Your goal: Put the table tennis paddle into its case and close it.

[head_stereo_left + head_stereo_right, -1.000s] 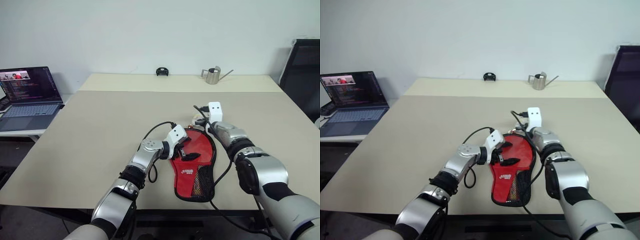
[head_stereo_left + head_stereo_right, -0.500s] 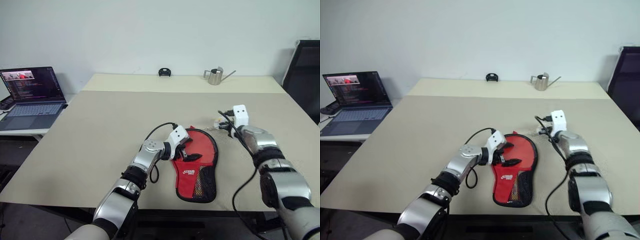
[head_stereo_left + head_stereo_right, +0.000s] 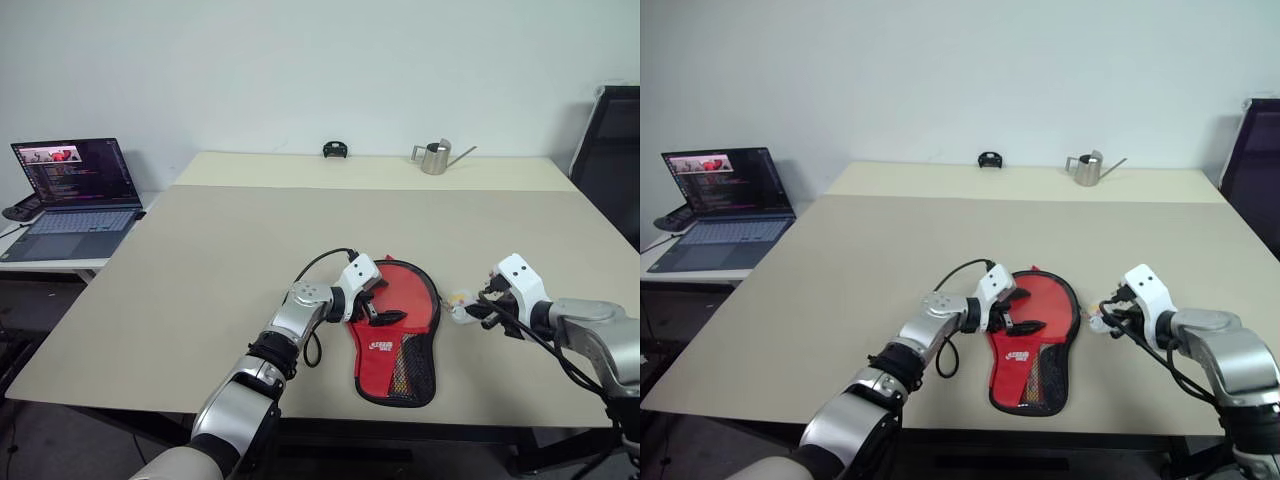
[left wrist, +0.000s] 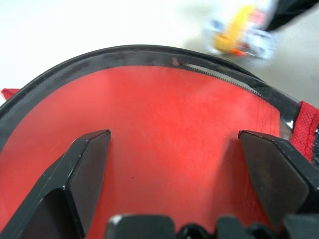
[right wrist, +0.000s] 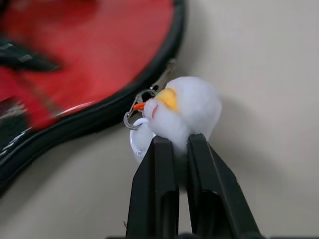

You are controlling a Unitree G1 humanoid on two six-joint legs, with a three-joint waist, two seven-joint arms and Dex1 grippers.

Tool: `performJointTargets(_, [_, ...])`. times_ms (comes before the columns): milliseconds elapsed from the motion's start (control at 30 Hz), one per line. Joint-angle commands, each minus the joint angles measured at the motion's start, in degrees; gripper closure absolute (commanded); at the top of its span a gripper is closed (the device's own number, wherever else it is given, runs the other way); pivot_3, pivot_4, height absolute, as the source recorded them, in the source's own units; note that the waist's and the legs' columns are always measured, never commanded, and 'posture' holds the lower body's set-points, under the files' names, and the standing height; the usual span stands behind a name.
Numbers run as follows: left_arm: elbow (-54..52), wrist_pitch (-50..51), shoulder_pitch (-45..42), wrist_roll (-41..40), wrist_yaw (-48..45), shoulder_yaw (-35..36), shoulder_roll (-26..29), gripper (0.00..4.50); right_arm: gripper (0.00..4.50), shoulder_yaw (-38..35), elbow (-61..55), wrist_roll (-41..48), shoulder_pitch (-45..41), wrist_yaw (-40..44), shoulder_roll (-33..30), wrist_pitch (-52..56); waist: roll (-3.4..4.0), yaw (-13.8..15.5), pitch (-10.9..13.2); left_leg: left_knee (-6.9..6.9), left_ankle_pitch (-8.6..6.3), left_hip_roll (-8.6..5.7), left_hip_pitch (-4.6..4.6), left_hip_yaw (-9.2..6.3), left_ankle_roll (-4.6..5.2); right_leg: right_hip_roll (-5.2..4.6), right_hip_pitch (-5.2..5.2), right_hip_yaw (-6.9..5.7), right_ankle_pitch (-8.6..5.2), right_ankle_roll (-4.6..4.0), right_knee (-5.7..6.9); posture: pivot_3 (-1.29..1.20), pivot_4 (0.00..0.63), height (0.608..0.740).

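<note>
The case (image 3: pixel 398 335) lies flat near the table's front edge, red side up, with black edging and a mesh pocket at its near end. My left gripper (image 3: pixel 377 304) rests open on its round red face, and the left wrist view shows the fingers (image 4: pixel 84 169) spread wide over the fabric. To the right of the case, my right gripper (image 5: pixel 174 144) is shut on the white-yellow round charm (image 5: pixel 189 104). A small clip ties the charm to the case's edge. The charm (image 3: pixel 459 300) hovers just off the case's right rim. The table tennis paddle is hidden.
An open laptop (image 3: pixel 70 190) sits on a side desk at the far left. A metal watering can (image 3: pixel 435 157) and a small black object (image 3: pixel 333 150) stand at the table's back edge. A black chair (image 3: pixel 612 150) is at the far right.
My right gripper swung from the far edge of the case round to its right side and nearer to me, bringing the charm along. The left gripper stayed on the case.
</note>
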Motion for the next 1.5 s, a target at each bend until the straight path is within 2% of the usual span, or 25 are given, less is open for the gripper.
performJointTargets(33, [6.4,1.7,3.2,3.5,-0.5,-3.3,-0.5,0.00,4.47,-2.0,-7.0,4.3,4.5,4.4,-4.5,1.4,-0.02,0.3,0.0,0.00,0.00,-0.01,-0.03,-0.03,0.01,0.00,0.01,-0.03,0.00,0.00,-0.04,0.00,0.150,0.740])
performJointTargets(200, [7.1,1.3,2.9,3.8,-0.5,-3.3,-0.8,0.00,4.47,-2.2,-11.7,7.0,10.8,9.7,-10.6,-1.6,-0.26,0.4,0.0,0.01,-0.06,-0.02,-0.04,-0.02,0.08,-0.01,0.01,-0.01,0.00,0.01,-0.09,0.00,0.150,0.740])
performJointTargets(300, [7.5,1.1,2.7,3.9,-0.4,-3.3,-1.1,0.00,4.47,-2.4,-14.5,7.5,17.1,15.7,-15.7,-7.4,-0.27,0.9,0.0,-0.01,-0.07,-0.01,-0.04,-0.04,0.09,-0.01,0.03,-0.05,-0.02,0.04,-0.14,0.00,0.150,0.740])
performJointTargets(500, [8.1,0.8,2.2,4.1,0.0,-3.1,-1.5,0.00,4.47,-5.1,-19.0,10.8,25.6,24.1,-20.6,-14.4,-0.41,1.3,0.1,-0.02,-0.10,-0.03,-0.14,-0.08,0.12,-0.01,0.06,-0.14,-0.04,0.09,-0.31,0.00,0.150,0.740])
performJointTargets(767, [8.8,0.5,1.8,4.1,0.6,-2.9,-2.0,0.00,4.47,-0.3,-24.2,11.4,27.5,23.7,-19.3,-17.4,-0.46,1.3,0.0,0.00,-0.10,0.00,-0.05,-0.07,0.12,-0.03,0.12,-0.13,-0.03,0.13,-0.32,0.00,0.150,0.740])
performJointTargets(1033, [9.3,0.3,1.3,3.9,1.0,-2.6,-2.2,0.00,4.47,5.9,-25.9,9.6,24.9,19.8,-16.9,-17.2,-0.56,1.3,0.0,-0.01,-0.10,-0.02,-0.06,-0.10,0.11,-0.28,0.14,-0.15,-0.03,0.13,-0.35,0.00,0.150,0.740])
performJointTargets(1167, [9.5,0.2,1.1,3.9,1.1,-2.5,-2.2,0.00,4.47,5.1,-24.3,11.9,22.7,19.7,-16.7,-14.9,-0.59,1.3,0.0,0.00,-0.10,-0.03,-0.06,-0.09,0.11,-0.29,0.14,-0.15,-0.03,0.13,-0.35,0.00,0.150,0.740])
performJointTargets(1200, [9.5,0.2,1.1,3.9,1.2,-2.5,-2.2,0.00,3.88,4.4,-24.1,12.5,22.5,19.8,-16.8,-14.5,-0.62,1.3,-0.1,0.00,-0.10,-0.03,-0.05,-0.09,0.11,-0.30,0.14,-0.16,-0.03,0.13,-0.35,0.00,0.150,0.740])
performJointTargets(1300, [9.5,0.2,0.9,3.8,1.2,-2.5,-2.4,0.00,3.02,1.3,-24.2,15.7,21.8,20.1,-16.5,-13.5,-0.62,1.3,-0.1,0.00,-0.10,-0.03,-0.05,-0.10,0.11,-0.31,0.14,-0.16,-0.03,0.13,-0.35,0.00,0.150,0.740])
performJointTargets(1500, [9.7,-0.2,0.6,3.5,1.5,-2.2,-2.8,0.00,3.02,-7.5,-23.6,28.2,18.8,18.9,-15.1,-7.6,-0.66,1.3,-0.1,0.01,-0.10,-0.03,-0.05,-0.10,0.11,-0.32,0.17,-0.16,-0.02,0.14,-0.35,0.00,0.150,0.740])
